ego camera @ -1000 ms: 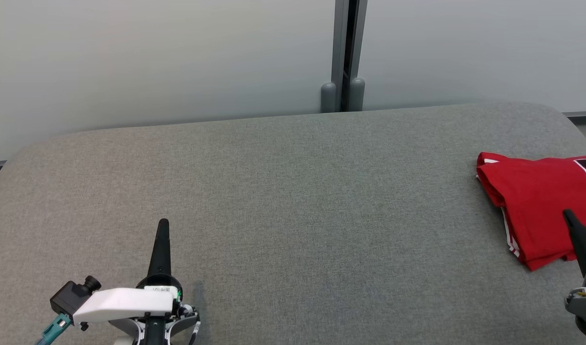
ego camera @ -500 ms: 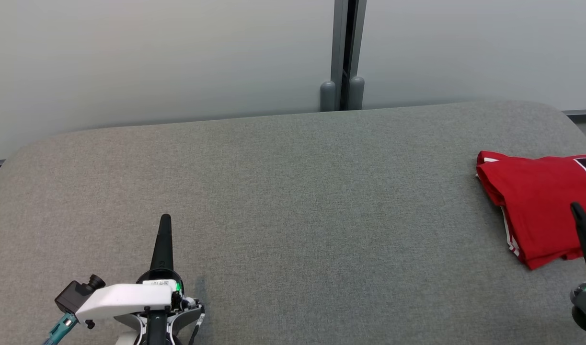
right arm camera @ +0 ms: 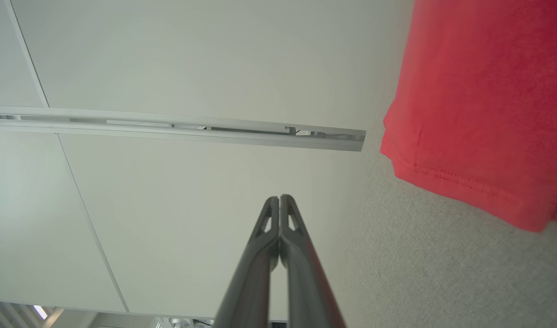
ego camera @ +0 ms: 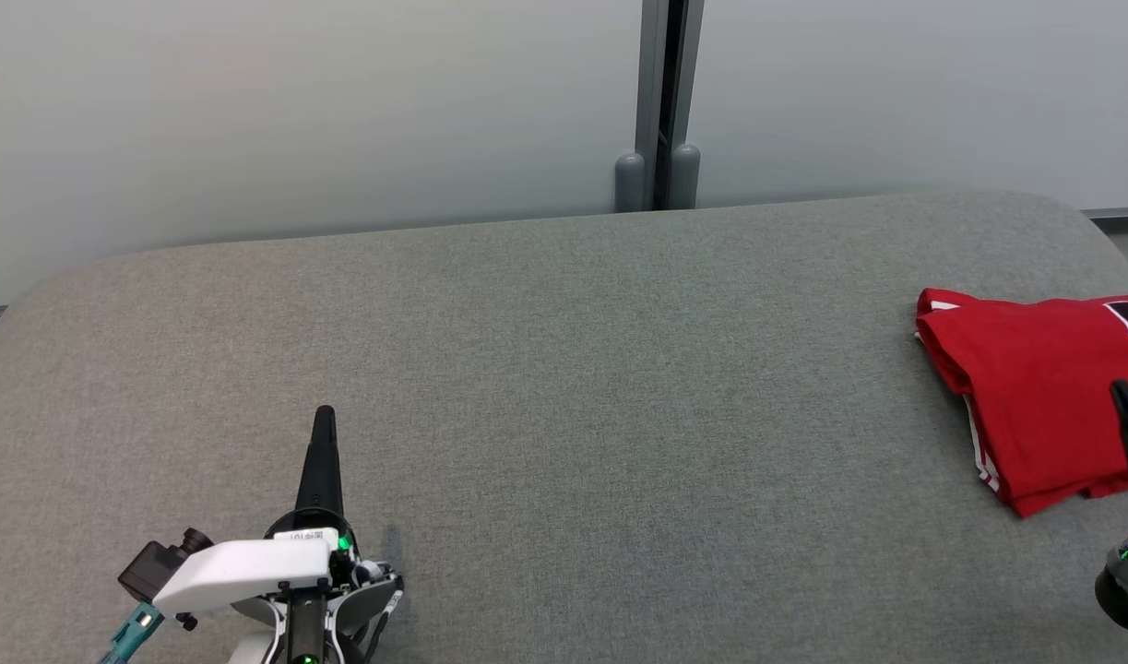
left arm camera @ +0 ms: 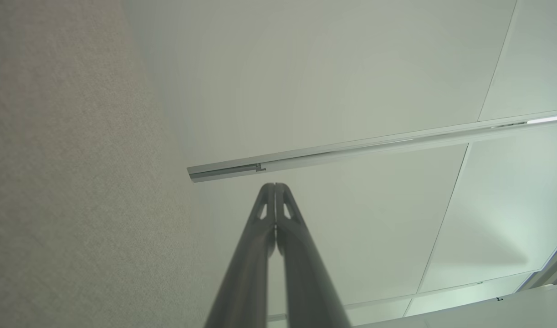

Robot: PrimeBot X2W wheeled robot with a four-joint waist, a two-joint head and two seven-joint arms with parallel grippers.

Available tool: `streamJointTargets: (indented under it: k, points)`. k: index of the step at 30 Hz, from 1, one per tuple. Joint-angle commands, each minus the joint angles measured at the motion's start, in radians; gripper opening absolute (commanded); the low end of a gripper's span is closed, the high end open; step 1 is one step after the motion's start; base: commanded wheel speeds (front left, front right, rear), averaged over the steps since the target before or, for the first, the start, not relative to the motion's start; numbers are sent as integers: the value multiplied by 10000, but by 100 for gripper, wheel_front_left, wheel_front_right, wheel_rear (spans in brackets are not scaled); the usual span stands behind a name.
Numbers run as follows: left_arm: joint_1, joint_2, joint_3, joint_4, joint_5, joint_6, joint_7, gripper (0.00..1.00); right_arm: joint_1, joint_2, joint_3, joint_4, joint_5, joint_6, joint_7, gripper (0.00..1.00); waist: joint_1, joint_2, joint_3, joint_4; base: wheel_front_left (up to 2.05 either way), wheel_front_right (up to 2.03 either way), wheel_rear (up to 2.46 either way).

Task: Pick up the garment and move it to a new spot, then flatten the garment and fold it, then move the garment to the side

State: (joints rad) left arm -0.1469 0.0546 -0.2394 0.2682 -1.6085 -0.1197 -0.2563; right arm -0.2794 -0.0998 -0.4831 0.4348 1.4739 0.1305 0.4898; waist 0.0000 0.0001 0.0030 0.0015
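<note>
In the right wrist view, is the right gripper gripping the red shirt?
No: the right gripper is shut with nothing between its fingers, and the red shirt lies apart from them on the grey fabric surface.

**An office-style workroom with partition walls**

We take this for an office or lab workspace. Behind the work area stand pale, frosted wall panels [ego camera: 296, 111], joined by a grey metal post [ego camera: 660, 92], the kind of partition we know from offices. In front lies a wide padded top [ego camera: 564, 369] covered in grey fabric, with rounded corners. The light is even and indoor.
</note>
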Motion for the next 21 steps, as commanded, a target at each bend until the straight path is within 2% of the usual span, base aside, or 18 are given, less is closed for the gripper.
streamJointTargets:
  k: [1, 7, 21]
  points:
    - [-177, 14, -3, 39, -199, -86, -29, 0, -183, -98, -90, 52, 243, 4, 82, 0, 0, -1, 5, -2, 0, 0, 0]
    - [-252, -44, -45, 99, -564, -146, -79, 0, -252, -120, -178, 192, 622, 2, 204, 0, 0, -1, 21, -10, 0, 0, 0]
    - [-244, -44, -42, 90, -539, -144, -76, 0, -223, -143, -120, 181, 647, 2, 161, 0, 0, -1, 23, -10, 0, 0, 0]
